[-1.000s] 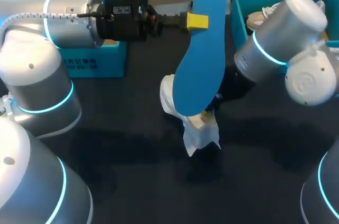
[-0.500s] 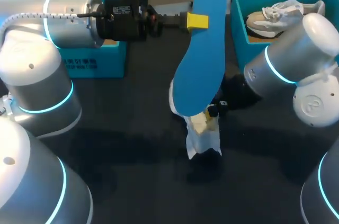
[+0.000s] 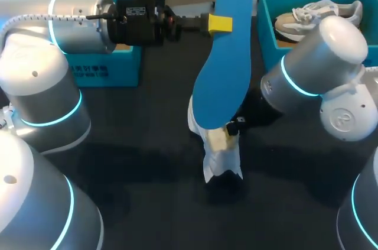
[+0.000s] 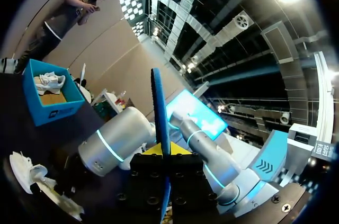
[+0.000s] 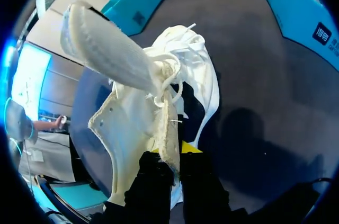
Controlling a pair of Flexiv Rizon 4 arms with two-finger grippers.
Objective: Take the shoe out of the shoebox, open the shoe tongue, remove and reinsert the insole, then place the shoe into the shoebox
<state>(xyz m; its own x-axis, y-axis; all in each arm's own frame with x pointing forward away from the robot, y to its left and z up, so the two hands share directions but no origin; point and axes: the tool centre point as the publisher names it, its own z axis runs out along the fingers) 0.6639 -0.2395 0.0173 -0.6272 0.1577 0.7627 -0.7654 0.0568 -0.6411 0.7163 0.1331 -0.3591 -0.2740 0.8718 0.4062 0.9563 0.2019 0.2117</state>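
Pinching the insole (image 3: 221, 78), left gripper (image 3: 220, 23) hangs above dark table (image 3: 147, 161); right gripper (image 5: 174, 156) seemingly pinches shoe (image 5: 132, 123).

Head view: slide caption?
Left end effector holds the blue insole upright above the white shoe, which the right end effector grips.

Overhead and wrist cameras, common shoe (image 3: 221, 158)

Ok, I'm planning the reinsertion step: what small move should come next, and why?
Probably finish shifting the shoe with the right gripper and let go, keeping the insole still: the left gripper holds it upright above the shoe, not yet inside, and the right gripper grips the shoe's rim, turning and shifting it on the table.
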